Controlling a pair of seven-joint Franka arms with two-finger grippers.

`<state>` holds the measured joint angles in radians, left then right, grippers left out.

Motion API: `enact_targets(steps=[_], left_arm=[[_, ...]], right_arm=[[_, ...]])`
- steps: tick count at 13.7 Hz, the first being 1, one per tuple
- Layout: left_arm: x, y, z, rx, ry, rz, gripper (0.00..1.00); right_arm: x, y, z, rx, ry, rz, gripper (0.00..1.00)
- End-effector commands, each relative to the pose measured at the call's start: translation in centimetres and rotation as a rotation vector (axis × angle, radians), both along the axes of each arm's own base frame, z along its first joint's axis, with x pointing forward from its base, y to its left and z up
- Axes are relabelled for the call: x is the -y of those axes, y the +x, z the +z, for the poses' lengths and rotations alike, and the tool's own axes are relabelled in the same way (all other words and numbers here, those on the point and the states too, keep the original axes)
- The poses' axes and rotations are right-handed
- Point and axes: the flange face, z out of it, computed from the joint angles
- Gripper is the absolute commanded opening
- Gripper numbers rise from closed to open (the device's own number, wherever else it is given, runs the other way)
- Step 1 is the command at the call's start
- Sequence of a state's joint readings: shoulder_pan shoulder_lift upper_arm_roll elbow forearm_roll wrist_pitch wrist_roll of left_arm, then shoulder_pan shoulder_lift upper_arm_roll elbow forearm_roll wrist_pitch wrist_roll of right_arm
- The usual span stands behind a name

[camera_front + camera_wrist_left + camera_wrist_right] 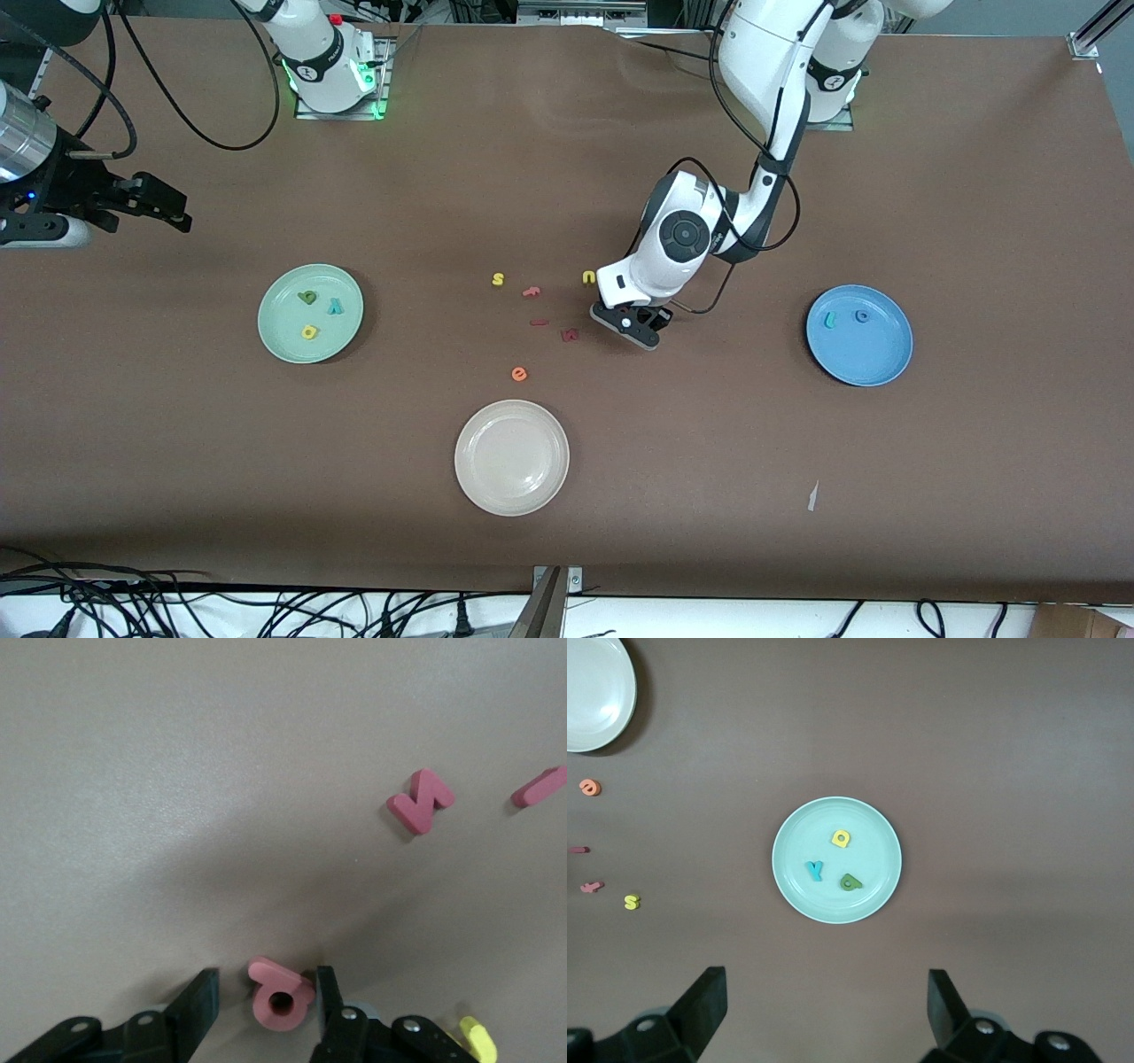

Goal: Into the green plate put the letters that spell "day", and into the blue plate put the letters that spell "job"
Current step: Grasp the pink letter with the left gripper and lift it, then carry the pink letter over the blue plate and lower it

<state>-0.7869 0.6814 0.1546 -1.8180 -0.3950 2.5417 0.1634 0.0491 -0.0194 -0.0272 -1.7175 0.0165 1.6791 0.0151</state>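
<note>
A brown table (567, 532) fills the scene, with cables along its near edge. The pinkish-red b (280, 994) lies flat on the table near the middle, between the fingers of the left gripper (640, 321); its stem end tilts toward one finger (328, 990), which stands a little apart, while the other finger (197, 999) is at the letter's opposite side. The jaws are partly closed around the letter but not yet clamped on it. The left arm reaches down from its base with the wrist bent steeply over the letter cluster.

The green plate (275, 332), toward the right arm's end, holds the dark green d (306, 297), the teal y (335, 307) and the yellow a (308, 332), all apart from one another. The blue plate (877, 363), toward the left arm's end, holds the teal j (830, 320) and the blue o (862, 315) side by side.

The right gripper (824, 1010) waits high over the table by the green plate, its fingers wide apart and empty.

Beside the left gripper lie loose letters: a dark red zigzag letter (420, 800) close by, a red bar (539, 787), a yellow u (588, 277), a yellow s (498, 279) and an orange e (519, 374). A cream-white plate (512, 496) sits nearer the front camera.
</note>
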Motion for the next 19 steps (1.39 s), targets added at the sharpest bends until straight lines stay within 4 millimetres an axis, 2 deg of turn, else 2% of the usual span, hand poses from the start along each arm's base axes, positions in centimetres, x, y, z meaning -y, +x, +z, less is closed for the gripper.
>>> enact_targets(steps=[1, 3, 5, 6, 9, 10, 13, 15, 17, 19], left_arm=[[0.4, 0.2, -0.2, 0.017, 0.022, -0.04, 0.53], [0.4, 0.2, -0.2, 0.017, 0.023, -0.042, 0.48], [0.3, 0.3, -0.2, 0.018, 0.023, -0.043, 0.33], [0.1, 0.5, 0.0, 0.02, 0.022, -0.042, 0.28], [-0.5, 1.2, 1.3, 0.032, 0.013, -0.031, 0.21], [-1.8, 2.4, 2.5, 0.042, 0.002, -0.014, 0.21], [-9.6, 6.5, 6.9, 0.019, -0.021, -0.009, 0.21], [-15.9, 8.5, 9.0, -0.028, -0.03, 0.004, 0.25], [-22.0, 9.1, 9.9, -0.101, -0.039, 0.002, 0.25], [-27.1, 8.4, 10.3, -0.144, -0.049, 0.035, 0.25]], right_arm=[[0.2, 0.0, 0.3, 0.003, -0.001, 0.016, 1.0], [0.2, 0.0, 0.3, 0.003, -0.001, 0.016, 1.0], [0.2, 0.0, 0.2, 0.001, -0.001, 0.016, 1.0], [0.2, 0.0, 0.2, 0.001, -0.001, 0.016, 1.0], [0.1, 0.0, 0.2, 0.001, 0.001, 0.018, 1.0], [0.2, 0.0, 0.2, 0.001, -0.001, 0.016, 1.0], [0.2, 0.0, 0.2, 0.001, 0.001, 0.016, 1.0], [0.2, 0.0, 0.2, 0.001, 0.001, 0.016, 1.0], [0.2, 0.0, 0.2, -0.001, 0.001, 0.016, 1.0], [0.2, 0.0, 0.2, -0.001, 0.001, 0.016, 1.0]])
